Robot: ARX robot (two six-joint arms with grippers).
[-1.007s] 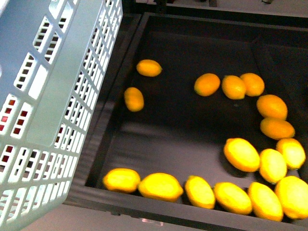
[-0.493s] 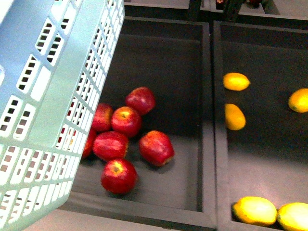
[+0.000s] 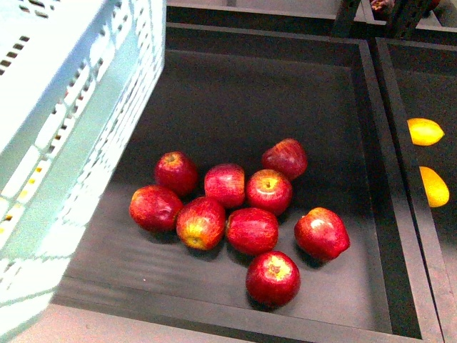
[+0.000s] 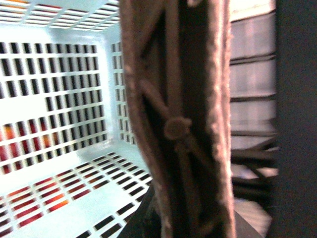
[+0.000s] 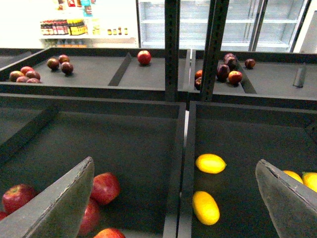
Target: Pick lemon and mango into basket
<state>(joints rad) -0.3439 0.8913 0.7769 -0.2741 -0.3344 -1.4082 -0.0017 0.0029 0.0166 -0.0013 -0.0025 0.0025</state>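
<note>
The lemon [image 3: 425, 131] lies at the far right of the scene, on the dark floor of the right-hand bin [image 3: 428, 86]. It is just past the divider [image 3: 398, 214] that parts that bin from the one holding the red apples [image 3: 251, 230]. Its long axis runs left to right, with the pointed tip to the right. Just nearer than it, close but not touching, lies a longer, more orange oval that I take for the mango [image 3: 434, 187]. Its length runs more near to far, on a slant.

The right claw [image 5: 174, 166] hangs about over the divider, jaws wide apart and empty. Both fruits lie ahead of it, on the right-bin side.

The basket [image 3: 78, 107] is tilted at the left of the scene, well apart from both fruits. Its brownish handle [image 4: 178, 124] fills the left wrist view. I cannot make out the left claw there, so I cannot tell whether it is apart or clamped. No fruit shows in the part of the basket I can see.

The right arm is plainly the nearer one. As I judge it, the jaws are spread along the lemon's length, so a turn of the wrist would let them close across its short width. The mango already lies crosswise to them.
</note>
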